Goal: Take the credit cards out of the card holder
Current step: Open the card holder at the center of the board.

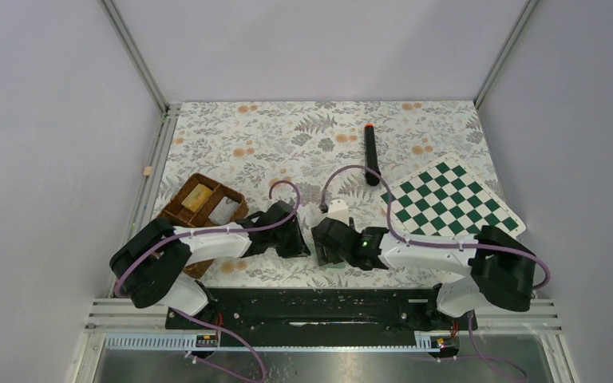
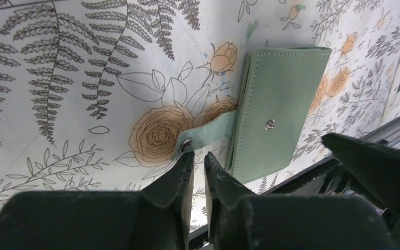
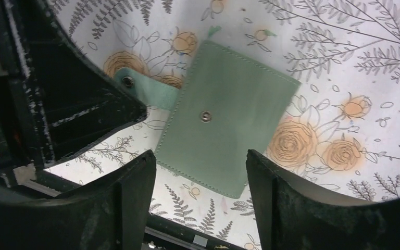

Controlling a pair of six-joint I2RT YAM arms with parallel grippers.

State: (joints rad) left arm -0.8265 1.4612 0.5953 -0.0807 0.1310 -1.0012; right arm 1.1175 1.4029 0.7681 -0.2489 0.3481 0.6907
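One tray (image 1: 174, 211) sits far left, well apart from the action. Left gripper (image 2: 198, 158): jaws almost closed with a slit left between them, holding nothing. Its tips are just beside the snap end of the strap (image 2: 213, 133), which lies unfastened and flat on the cloth. The wallet (image 2: 276, 114) is folded shut, flat near the table's near edge. It lies just right of the left tips, between the two grippers. Right gripper (image 3: 200, 153): jaws wide apart and empty, with the wallet's near corner lying between the two fingers, no contact visible. Marker (image 1: 371, 155) and chessboard (image 1: 451, 199) lie farther right, apart from the wallet.
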